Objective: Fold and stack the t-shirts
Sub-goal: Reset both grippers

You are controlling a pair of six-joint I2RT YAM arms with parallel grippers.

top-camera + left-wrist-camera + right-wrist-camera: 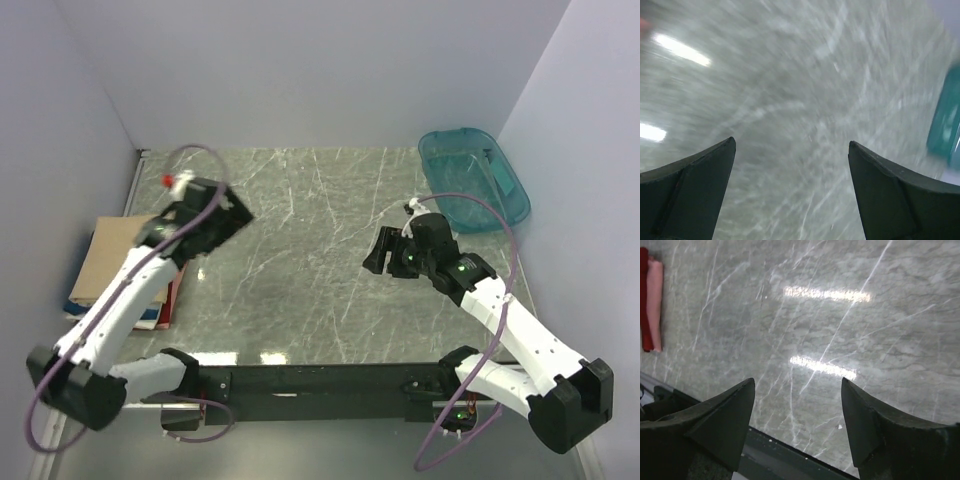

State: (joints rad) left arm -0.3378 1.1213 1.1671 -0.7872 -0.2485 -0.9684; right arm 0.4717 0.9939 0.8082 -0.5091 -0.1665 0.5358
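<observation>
T-shirts (105, 250) lie stacked at left, teal tub (462, 170) far right — left gripper (791, 141), right gripper (797, 380) both gape wide.

Left pincer (791, 142) and right pincer (797, 380) both hang spread apart, empty.

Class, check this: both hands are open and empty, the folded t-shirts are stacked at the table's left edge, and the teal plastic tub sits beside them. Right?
No: the top external view shows the teal plastic tub at the far right corner, well away from the folded t-shirts.
</observation>
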